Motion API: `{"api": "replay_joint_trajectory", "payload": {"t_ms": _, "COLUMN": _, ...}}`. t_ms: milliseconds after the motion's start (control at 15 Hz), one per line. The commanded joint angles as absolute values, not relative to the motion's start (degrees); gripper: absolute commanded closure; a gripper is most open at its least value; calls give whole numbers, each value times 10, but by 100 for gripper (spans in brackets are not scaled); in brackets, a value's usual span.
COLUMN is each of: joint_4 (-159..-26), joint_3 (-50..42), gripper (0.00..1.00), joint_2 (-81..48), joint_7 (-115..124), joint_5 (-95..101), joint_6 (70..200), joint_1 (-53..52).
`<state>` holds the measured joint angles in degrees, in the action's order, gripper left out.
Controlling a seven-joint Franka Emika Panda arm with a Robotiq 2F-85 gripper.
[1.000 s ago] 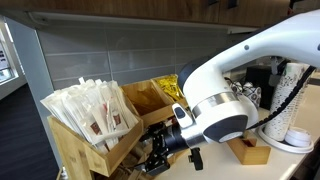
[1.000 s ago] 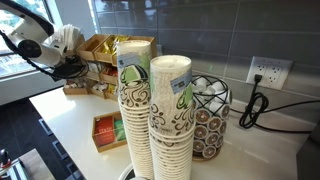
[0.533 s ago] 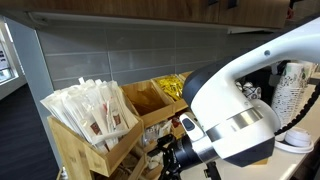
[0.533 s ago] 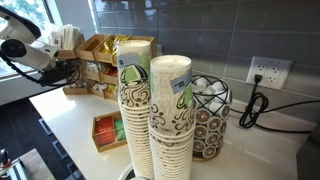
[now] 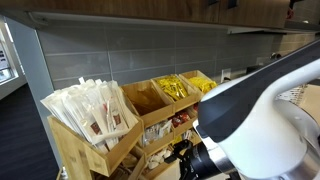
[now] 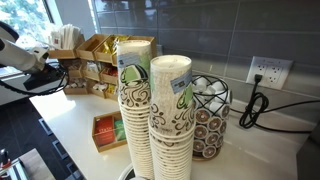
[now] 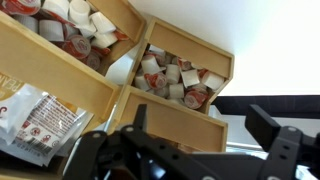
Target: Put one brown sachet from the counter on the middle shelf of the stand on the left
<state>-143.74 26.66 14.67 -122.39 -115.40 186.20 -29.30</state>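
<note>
The wooden tiered stand (image 5: 100, 140) shows in both exterior views, and also sits at the counter's far end (image 6: 100, 62). Its top tier holds a brown-looking compartment (image 5: 146, 97) beside yellow sachets (image 5: 176, 88). In the wrist view, my gripper (image 7: 200, 135) is open and empty. It hangs in front of the stand's lower bins of creamer cups (image 7: 175, 75). A white and red sachet (image 7: 35, 120) lies in a bin at the left. I see no brown sachet in the jaws. My arm fills the right of an exterior view (image 5: 260, 120).
Wrapped stirrers (image 5: 90, 105) stand in the top bin. Two tall stacks of paper cups (image 6: 150, 110) stand near the camera, with a wire pod rack (image 6: 210, 115) and a small wooden box of packets (image 6: 105, 130) on the white counter (image 6: 70, 110).
My arm has pulled back from the stand, toward the camera in one view and to the frame's left edge in the other. The gripper stays open and empty.
</note>
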Motion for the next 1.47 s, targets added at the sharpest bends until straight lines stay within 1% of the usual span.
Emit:
{"api": "replay_joint_trajectory", "payload": {"t_ms": 0, "joint_4": -1493, "joint_3": 284, "gripper": 0, "joint_2": 177, "joint_7": -1071, "joint_5": -1067, "joint_6": 1863, "joint_1": -283}}
{"api": "replay_joint_trajectory", "payload": {"t_ms": 200, "joint_4": -1525, "joint_3": 273, "gripper": 0, "joint_2": 202, "joint_7": -956, "joint_5": -987, "joint_6": 1830, "joint_1": -274}}
{"api": "replay_joint_trajectory", "payload": {"t_ms": 267, "joint_4": -1518, "joint_3": 233, "gripper": 0, "joint_2": 203, "joint_7": -986, "joint_5": -1016, "joint_6": 1833, "joint_1": -307}}
{"api": "replay_joint_trajectory", "payload": {"t_ms": 800, "joint_4": -1551, "joint_3": 157, "gripper": 0, "joint_2": 263, "joint_7": -881, "joint_5": -929, "joint_6": 1806, "joint_1": -343}}
{"api": "replay_joint_trajectory", "payload": {"t_ms": 1000, "joint_4": -1573, "joint_3": 154, "gripper": 0, "joint_2": 282, "joint_7": -823, "joint_5": -862, "joint_6": 1808, "joint_1": -339}}
{"api": "replay_joint_trajectory", "payload": {"t_ms": 1333, "joint_4": -1603, "joint_3": 174, "gripper": 0, "joint_2": 338, "joint_7": -737, "joint_5": -768, "joint_6": 1787, "joint_1": -297}}
{"api": "replay_joint_trajectory", "payload": {"t_ms": 1400, "joint_4": -1573, "joint_3": 182, "gripper": 0, "joint_2": 318, "joint_7": -750, "joint_5": -775, "joint_6": 1782, "joint_1": -278}}
